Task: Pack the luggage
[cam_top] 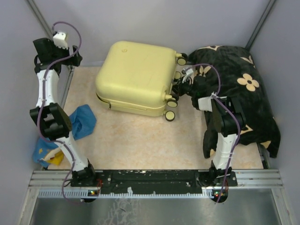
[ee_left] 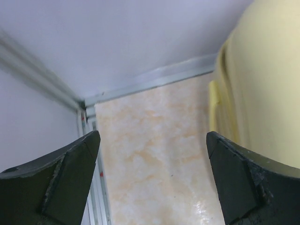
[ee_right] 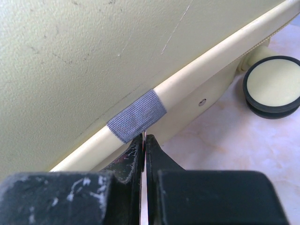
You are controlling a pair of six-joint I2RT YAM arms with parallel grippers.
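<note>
luggage (ee_right: 70, 56) – matt pebbled plastic shell, lt scratches | tab (ee_right: 137, 115) – grey woven cloth | table (ee_left: 154, 164) – smooth, semi-gloss

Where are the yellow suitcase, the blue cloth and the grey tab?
yellow suitcase (cam_top: 136, 75): top external view, middle of its upper shell.
blue cloth (cam_top: 86, 120): top external view, its uncovered right part.
grey tab (ee_right: 137, 116): right wrist view, centre of the tab.

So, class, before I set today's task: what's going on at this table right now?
Two robot arms are working on the pale yellow luggage, which lies closed on the table. The right gripper is shut, its tips at the lid seam just below a grey fabric tab. The left gripper hangs open over bare table by the far left corner, beside the case and holding nothing. A blue cloth and a black flowered cloth lie outside the luggage.
</note>
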